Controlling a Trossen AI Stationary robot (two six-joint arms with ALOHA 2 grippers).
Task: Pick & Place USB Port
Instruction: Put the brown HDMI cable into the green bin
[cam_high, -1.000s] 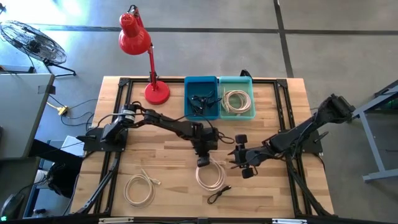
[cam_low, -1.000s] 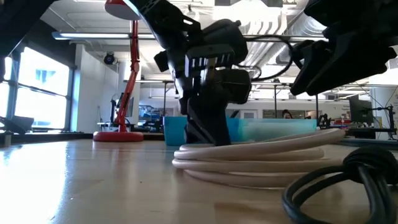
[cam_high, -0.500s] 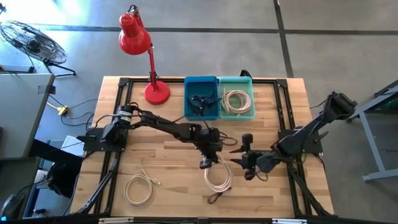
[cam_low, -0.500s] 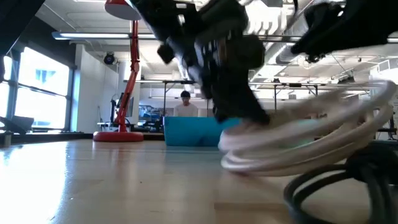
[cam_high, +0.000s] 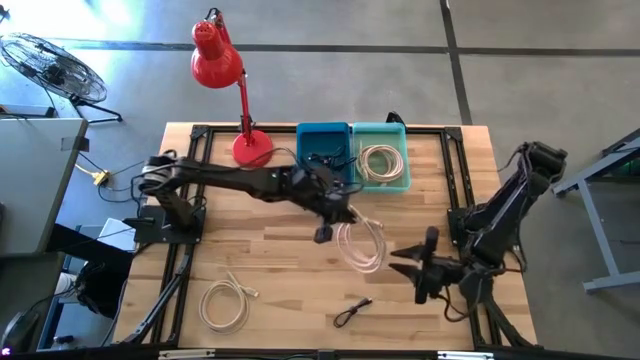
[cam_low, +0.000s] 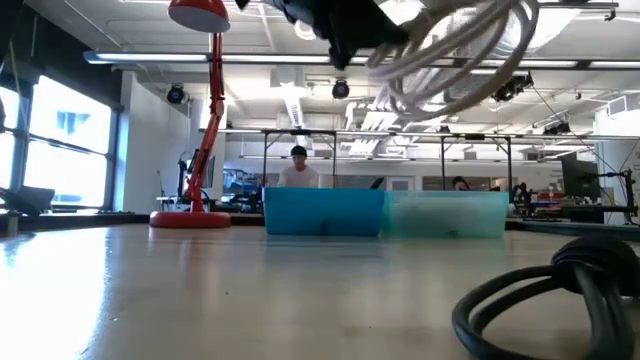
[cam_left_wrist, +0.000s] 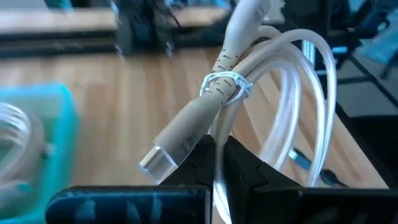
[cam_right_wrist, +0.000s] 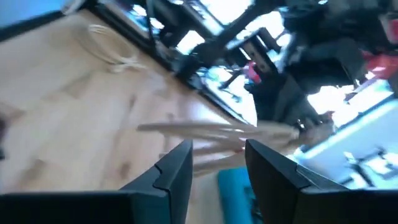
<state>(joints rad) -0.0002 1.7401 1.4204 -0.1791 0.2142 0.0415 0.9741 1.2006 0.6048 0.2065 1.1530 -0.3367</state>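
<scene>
While the white coiled USB cable (cam_high: 362, 244) hung in the air, we saw it pinched in the left gripper (cam_high: 337, 222), lifted clear of the wooden table (cam_high: 270, 260) and dangling just short of the two bins. In the left wrist view the dark fingers (cam_left_wrist: 242, 168) were clamped tight on the cable (cam_left_wrist: 261, 93) close to its plug, a thin tie binding the loops together. From table height the coil (cam_low: 450, 50) swung high above the boards, well over the bins.

We counted four cable bundles outside the blue bin. One white coil was in the grasp. A second white coil (cam_high: 381, 162) lay inside the teal bin (cam_high: 403, 135). A third white coil (cam_high: 225, 304) sat on the table near the front left corner. One small black cable (cam_high: 352, 312) lay on the boards near the front edge, well apart from the lifted one. More dark cable (cam_high: 324, 166) filled the blue bin (cam_high: 305, 135), too tangled for us to count.

The two bins stood side by side, touching, at the back of the table. One red desk lamp (cam_high: 232, 95) stood just left of them.

The right gripper (cam_high: 405, 260) waited off to the right front of the table, its fingers (cam_right_wrist: 177, 171) parted and holding nothing.
</scene>
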